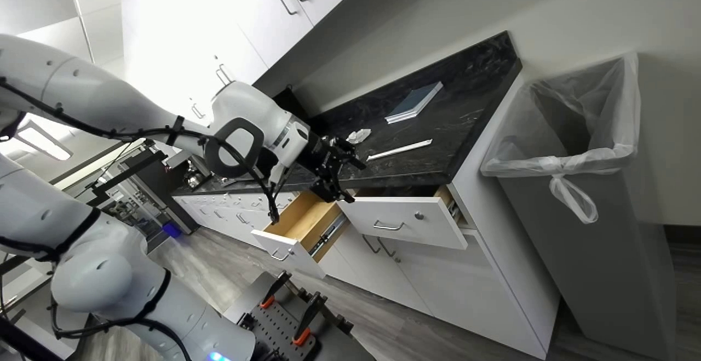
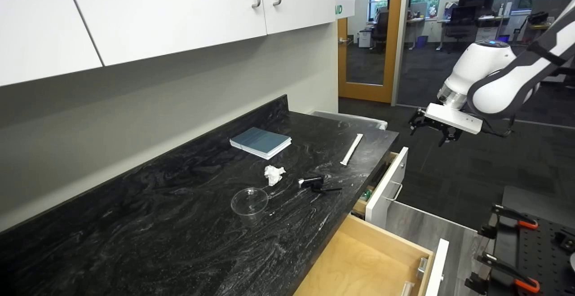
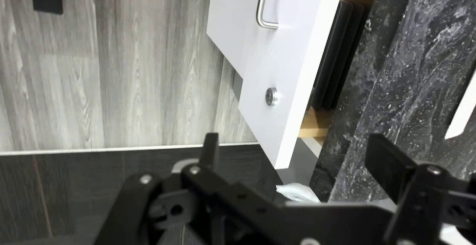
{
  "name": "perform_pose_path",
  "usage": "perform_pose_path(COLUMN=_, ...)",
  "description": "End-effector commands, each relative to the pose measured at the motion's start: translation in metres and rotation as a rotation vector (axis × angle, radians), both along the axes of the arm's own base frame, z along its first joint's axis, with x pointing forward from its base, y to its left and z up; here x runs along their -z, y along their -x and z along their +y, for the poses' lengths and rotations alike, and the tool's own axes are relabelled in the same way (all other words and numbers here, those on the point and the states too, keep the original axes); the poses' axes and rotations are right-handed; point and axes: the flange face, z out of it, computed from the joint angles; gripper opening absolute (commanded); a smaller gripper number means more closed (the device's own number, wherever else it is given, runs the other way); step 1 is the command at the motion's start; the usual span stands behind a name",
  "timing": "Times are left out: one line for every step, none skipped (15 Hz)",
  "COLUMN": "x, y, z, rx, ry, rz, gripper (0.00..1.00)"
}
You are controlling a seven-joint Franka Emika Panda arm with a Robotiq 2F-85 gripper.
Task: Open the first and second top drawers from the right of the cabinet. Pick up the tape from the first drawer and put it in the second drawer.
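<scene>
Editor: "Where is the tool (image 3: 295, 139)?"

Photographer: "It hangs in midair, fingers (image 3: 211, 148) spread wide and gripping nothing, apart from the partly open first drawer (image 1: 405, 213)."

Editor: "And the tape?"

Photographer: "A green item (image 2: 366, 195) shows inside that drawer in an exterior view; whether it is the tape cannot be told."

Editor: "Beyond that?"

Photographer: "The second drawer (image 2: 359, 260) stands pulled farther out alongside, light wood showing, below a worktop (image 2: 179, 224) bearing crumpled white paper (image 2: 274, 174), a blue-covered stack (image 2: 260, 142) and a clear cup (image 2: 249, 201)."
</scene>
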Motion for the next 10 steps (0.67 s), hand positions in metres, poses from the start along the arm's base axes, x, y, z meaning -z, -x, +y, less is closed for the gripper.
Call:
perform_pose_path(x=0.002, y=-0.014, z=0.037, rx=0.063, ry=-0.134, rz=-0.045, gripper=1.00)
perform_pose_path(x=0.015, y=-0.008, z=0.013, rx=0.053, ry=-0.066, rz=-0.016, gripper=1.00)
perform_pose_path(x=0.016, y=-0.012, z=0.023, rx=0.050, ry=-0.080, rz=-0.018, gripper=1.00)
perform_pose_path(x=0.016, y=-0.012, z=0.024, rx=0.049, ry=-0.078, rz=-0.016, gripper=1.00)
perform_pose_path(x=0.016, y=-0.012, z=0.025, rx=0.047, ry=-0.074, rz=-0.014, gripper=1.00)
perform_pose_path(x=0.016, y=-0.011, z=0.023, rx=0.052, ry=-0.072, rz=-0.014, gripper=1.00)
perform_pose_path(x=0.016, y=-0.010, z=0.018, rx=0.060, ry=-0.071, rz=-0.013, gripper=1.00)
perform_pose_path(x=0.019, y=-0.012, z=0.017, rx=0.073, ry=-0.075, rz=-0.002, gripper=1.00)
perform_pose_path(x=0.025, y=-0.016, z=0.018, rx=0.069, ry=-0.080, rz=0.006, gripper=1.00)
perform_pose_path(x=0.029, y=-0.018, z=0.023, rx=0.068, ry=-0.087, rz=0.012, gripper=1.00)
